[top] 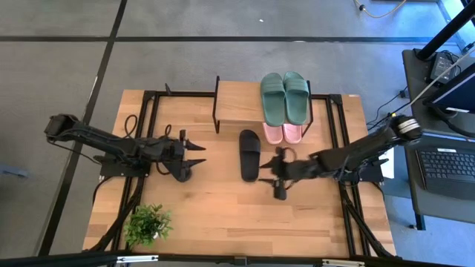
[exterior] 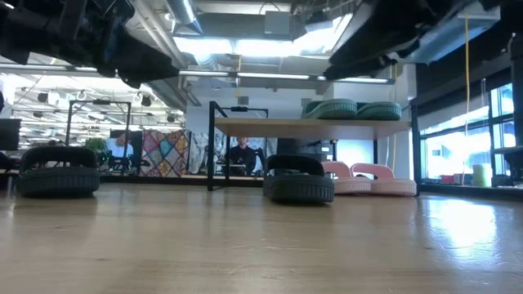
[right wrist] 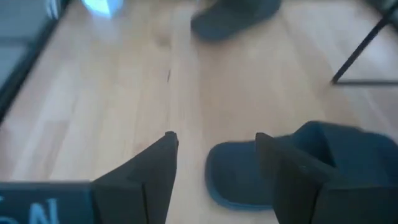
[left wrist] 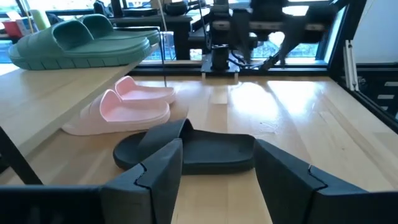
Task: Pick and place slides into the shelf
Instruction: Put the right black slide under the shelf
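black slide (top: pixel 250 154), right gripper (top: pixel 277 175) open beside

The pair of dark green rubber slides (top: pixel 285 97) had a muted, matte green tone, with ridged soles of the same green. The pair of light pink rubber slides (top: pixel 282 133) was a pale, even pink. Two black rubber slides were plain black throughout. The small shelf (top: pixel 239 102) showed a light wooden top board and thin black metal legs. The light wooden bench (top: pixel 223 215) had pale plank grain. A small potted plant (top: pixel 146 224) was leafy green.
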`<state>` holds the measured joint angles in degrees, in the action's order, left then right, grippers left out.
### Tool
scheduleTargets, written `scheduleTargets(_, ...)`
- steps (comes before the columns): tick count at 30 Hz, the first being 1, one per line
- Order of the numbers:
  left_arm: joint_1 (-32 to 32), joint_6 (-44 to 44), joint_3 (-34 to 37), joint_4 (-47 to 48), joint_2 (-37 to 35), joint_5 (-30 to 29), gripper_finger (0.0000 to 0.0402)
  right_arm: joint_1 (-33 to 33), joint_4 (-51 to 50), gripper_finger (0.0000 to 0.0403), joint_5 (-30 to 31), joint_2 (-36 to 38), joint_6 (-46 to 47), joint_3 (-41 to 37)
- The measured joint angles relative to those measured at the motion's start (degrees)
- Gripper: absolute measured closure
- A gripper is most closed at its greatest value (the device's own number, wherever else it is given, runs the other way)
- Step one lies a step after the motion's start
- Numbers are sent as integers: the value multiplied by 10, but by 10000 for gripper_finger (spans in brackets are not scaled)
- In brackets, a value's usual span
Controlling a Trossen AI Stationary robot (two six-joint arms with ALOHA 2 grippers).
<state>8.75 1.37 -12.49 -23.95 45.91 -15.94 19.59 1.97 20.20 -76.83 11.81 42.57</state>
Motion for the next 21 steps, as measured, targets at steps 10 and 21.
scheduleTargets(10, 0, 0, 0, 3, 0, 0, 212, -10, -297, 188, -118, -239, 44, 271)
scheduleTargets(21, 0, 15, 1, 14, 1, 0, 212, -47, -310, 188, -219, -350, 42, 319)
